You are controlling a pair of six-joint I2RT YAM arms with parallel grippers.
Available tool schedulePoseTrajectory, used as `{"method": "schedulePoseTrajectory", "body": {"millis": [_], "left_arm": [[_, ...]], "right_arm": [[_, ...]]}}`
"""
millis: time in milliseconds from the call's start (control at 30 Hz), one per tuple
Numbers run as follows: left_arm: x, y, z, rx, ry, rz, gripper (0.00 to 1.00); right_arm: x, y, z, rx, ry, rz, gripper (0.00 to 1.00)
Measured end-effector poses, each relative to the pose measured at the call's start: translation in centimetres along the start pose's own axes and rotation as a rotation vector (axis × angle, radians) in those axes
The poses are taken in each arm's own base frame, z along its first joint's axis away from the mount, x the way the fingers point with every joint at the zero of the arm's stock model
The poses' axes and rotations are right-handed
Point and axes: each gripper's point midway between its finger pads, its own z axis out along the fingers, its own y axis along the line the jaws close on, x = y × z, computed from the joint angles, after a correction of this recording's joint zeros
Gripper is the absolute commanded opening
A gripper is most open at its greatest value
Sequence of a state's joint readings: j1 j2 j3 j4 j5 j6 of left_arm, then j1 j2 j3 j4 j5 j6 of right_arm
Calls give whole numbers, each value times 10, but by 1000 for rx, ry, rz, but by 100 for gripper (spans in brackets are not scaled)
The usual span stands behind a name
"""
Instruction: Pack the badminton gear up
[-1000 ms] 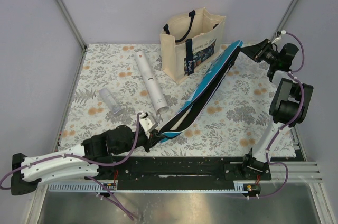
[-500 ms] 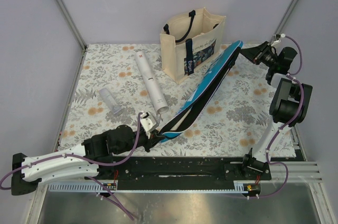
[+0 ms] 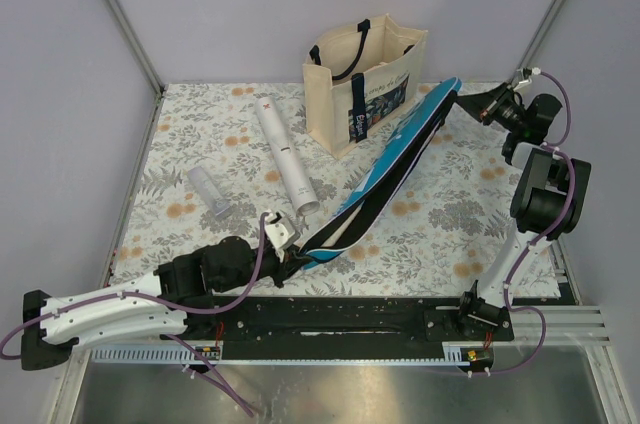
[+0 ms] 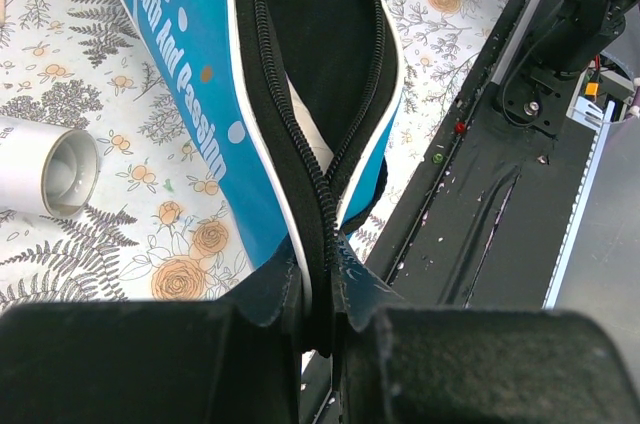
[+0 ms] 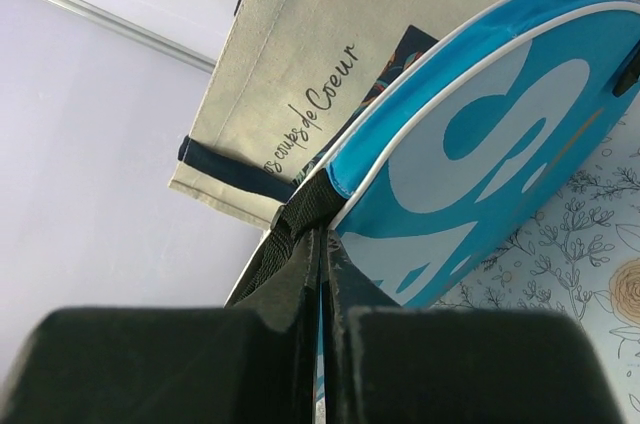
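Note:
The blue racket-shaped case (image 3: 385, 166) stretches on edge across the table, held at both ends. My left gripper (image 3: 286, 260) is shut on its near end; in the left wrist view the gripper (image 4: 322, 289) pinches the zipper seam of the case (image 4: 190, 114), which gapes open above it. Something white (image 4: 308, 139) shows inside. My right gripper (image 3: 468, 100) is shut on the far end; in the right wrist view the gripper (image 5: 322, 244) holds the case (image 5: 480, 144) by its rim next to a black strap. The long white tube (image 3: 285, 156) lies left of the case. No bare racket is in view.
The cream tote bag (image 3: 365, 79) with navy straps stands at the back, just behind the case; it also shows in the right wrist view (image 5: 330, 54). A small clear cap-like piece (image 3: 208, 190) lies left of the tube. The tube's open end (image 4: 50, 169) shows in the left wrist view.
My right wrist has shifted slightly to the left and to the front, still holding the case's far end. The case, the tube and my left arm have hardly moved.

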State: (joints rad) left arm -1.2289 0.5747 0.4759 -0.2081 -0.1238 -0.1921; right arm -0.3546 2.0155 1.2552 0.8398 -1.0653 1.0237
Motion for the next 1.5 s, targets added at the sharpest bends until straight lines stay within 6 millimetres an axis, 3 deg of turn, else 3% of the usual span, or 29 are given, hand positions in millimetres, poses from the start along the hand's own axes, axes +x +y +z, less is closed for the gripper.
{"method": "schedulePoseTrajectory", "body": {"millis": [233,433,567,767,1200,1500], "left_arm": [[-2,4,-1,-25,-12,-5,0],[8,9,4,-54,30,-12,0],[12,13,7,-82,46,-20,0],[0,20,10,-134,-5,-52,0],[-6,24,21,-177,-36,-92,0],[-14,30,27,-220,-66,-112,0]], "right_arm": [[11,-8,-9,10,-38,56,0],[18,-5,-13,15,-84,97,0],[27,6,-11,-9,-81,129,0],[44,38,-4,-67,-42,177,0],[139,107,-7,-118,96,236,0],[217,160,-27,-128,226,177,0]]}}
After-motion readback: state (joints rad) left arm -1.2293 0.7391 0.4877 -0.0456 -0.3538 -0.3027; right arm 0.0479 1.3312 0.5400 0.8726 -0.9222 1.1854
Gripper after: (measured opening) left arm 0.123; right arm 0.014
